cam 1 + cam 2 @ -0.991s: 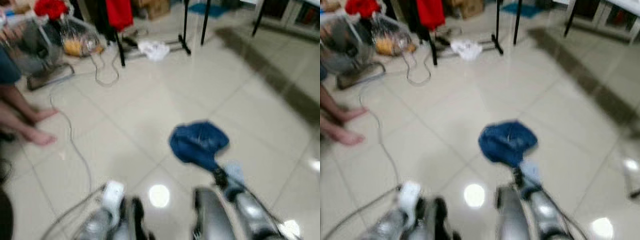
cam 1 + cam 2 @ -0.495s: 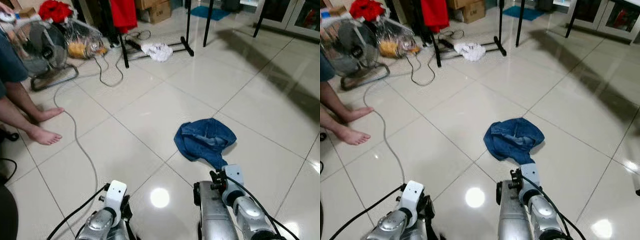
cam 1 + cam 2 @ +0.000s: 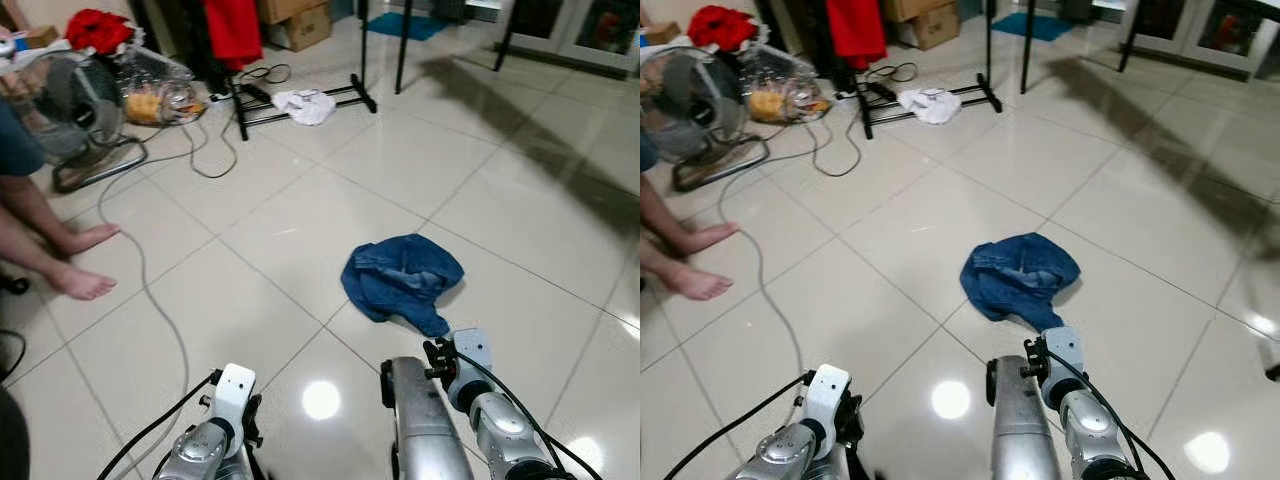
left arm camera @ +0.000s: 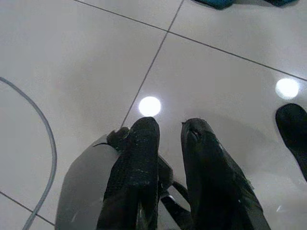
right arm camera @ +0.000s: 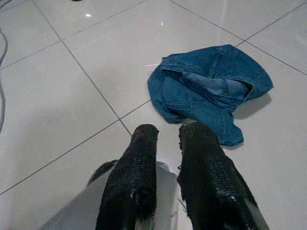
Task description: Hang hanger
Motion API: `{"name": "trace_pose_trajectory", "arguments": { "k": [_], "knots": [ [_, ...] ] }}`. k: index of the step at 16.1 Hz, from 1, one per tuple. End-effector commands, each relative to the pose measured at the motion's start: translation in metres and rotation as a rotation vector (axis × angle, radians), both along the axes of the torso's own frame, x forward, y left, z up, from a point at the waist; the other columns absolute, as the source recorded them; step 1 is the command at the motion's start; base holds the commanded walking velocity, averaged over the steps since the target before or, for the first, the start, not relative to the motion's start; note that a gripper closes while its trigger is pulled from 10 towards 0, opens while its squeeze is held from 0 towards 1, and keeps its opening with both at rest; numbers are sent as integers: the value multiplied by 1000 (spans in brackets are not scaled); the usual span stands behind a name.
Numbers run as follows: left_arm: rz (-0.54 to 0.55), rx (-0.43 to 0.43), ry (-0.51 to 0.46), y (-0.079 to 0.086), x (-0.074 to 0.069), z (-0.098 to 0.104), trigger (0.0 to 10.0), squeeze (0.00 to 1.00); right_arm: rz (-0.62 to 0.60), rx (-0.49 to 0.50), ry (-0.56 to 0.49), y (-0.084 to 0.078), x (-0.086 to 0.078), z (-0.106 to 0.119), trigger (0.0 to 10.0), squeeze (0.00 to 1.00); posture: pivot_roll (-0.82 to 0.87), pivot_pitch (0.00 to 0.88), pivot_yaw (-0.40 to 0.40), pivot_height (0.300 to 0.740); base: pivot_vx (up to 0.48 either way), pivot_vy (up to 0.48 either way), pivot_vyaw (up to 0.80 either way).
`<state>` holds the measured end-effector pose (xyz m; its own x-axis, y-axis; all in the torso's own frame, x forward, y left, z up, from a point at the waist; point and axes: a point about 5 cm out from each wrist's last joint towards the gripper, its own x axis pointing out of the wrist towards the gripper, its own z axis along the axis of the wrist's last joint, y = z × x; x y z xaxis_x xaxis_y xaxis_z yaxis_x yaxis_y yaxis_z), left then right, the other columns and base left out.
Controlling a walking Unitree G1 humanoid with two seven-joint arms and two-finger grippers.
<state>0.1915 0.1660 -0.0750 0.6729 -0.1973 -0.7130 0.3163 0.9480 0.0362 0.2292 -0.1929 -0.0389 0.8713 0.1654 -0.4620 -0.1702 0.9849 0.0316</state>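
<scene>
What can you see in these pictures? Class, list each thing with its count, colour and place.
jeans: one, blue, crumpled on the floor ahead of the right arm
rack: one, black, far floor, only its base and poles visible
red cloth: one, hanging on the rack
white cloth: one, lying on the rack's base
fan: one, grey, far left floor
bag: one, clear, with orange contents, beside the fan
cable: one, grey, trailing across the left floor
boxes: brown, behind the rack
person's feet: two, bare, at left
left gripper: black, low over bare tile
right gripper: black, just short of the jeans
</scene>
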Motion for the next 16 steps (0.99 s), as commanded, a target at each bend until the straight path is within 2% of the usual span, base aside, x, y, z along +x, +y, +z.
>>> {"name": "trace_pose_trajectory", "arguments": {
  "k": [1, 16],
  "knots": [
    [5, 7, 49, 4, -10, -6, 10000, 0, -1, 6, -6, 2, 1, 1, 10000, 0, -199, 27, 121, 543, 364, 0, 0],
    [11, 26, 71, 9, -13, -7, 10000, 0, -19, 9, -2, 2, 2, 1, 10000, 0, -198, 18, 129, 543, 406, 0, 0]
  ]
}}
